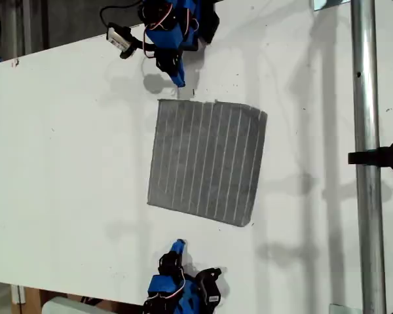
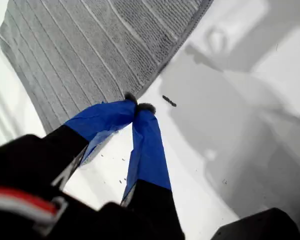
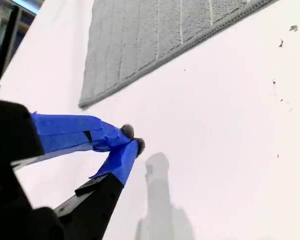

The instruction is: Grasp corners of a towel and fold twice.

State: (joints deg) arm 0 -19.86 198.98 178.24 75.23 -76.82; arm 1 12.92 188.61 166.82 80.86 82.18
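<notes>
Centre of the exterior view: towel [image 1: 207, 162] flat, 0 folds; my first gripper [image 2: 139, 107] and my second gripper [image 3: 132, 139] pinched closed, empty; next, open onto corners.

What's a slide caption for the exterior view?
Striped grey towel lies flat and unfolded on the white table between two blue-taped arms, both pincers shut and clear of the cloth.

White desk [image 1: 65, 150] filling most of the exterior view. Upright metal pole [image 1: 367, 163] at three o'clock, with black clamp [image 1: 380, 157] fixed on it. Small dark specks [image 3: 281, 44] scattered on desk surface.
</notes>
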